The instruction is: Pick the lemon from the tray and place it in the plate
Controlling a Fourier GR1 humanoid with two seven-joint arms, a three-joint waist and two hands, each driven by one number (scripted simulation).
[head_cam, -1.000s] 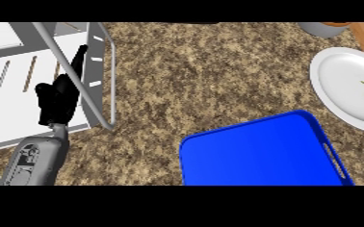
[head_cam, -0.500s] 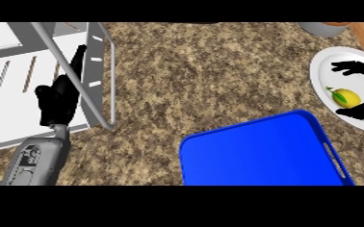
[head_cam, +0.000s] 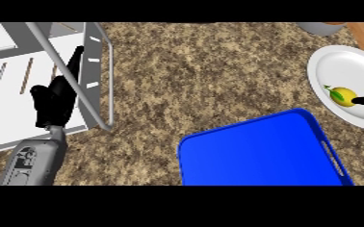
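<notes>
A yellow lemon (head_cam: 344,96) lies on a white plate (head_cam: 328,66) at the right edge of the speckled brown counter (head_cam: 206,77). The lemon's long axis runs on a slant, from upper left to lower right. A small green stem or leaf shows at its upper left end, so that tip points up and to the left. The lemon sits near the middle of the visible part of the plate.

Just right of the lemon, a black tip of the right hand (head_cam: 357,100) pokes in from the edge. Too little shows to tell whether that hand is spread or curled. Half a second ago more of this hand showed over the plate, above the lemon; now only the sliver remains.

The blue tray (head_cam: 263,154) fills the lower right.

At the left, the left hand (head_cam: 55,101) rests over a grey wire rack (head_cam: 99,77), fingers relaxed and pointing up, holding nothing. It has not moved.
</notes>
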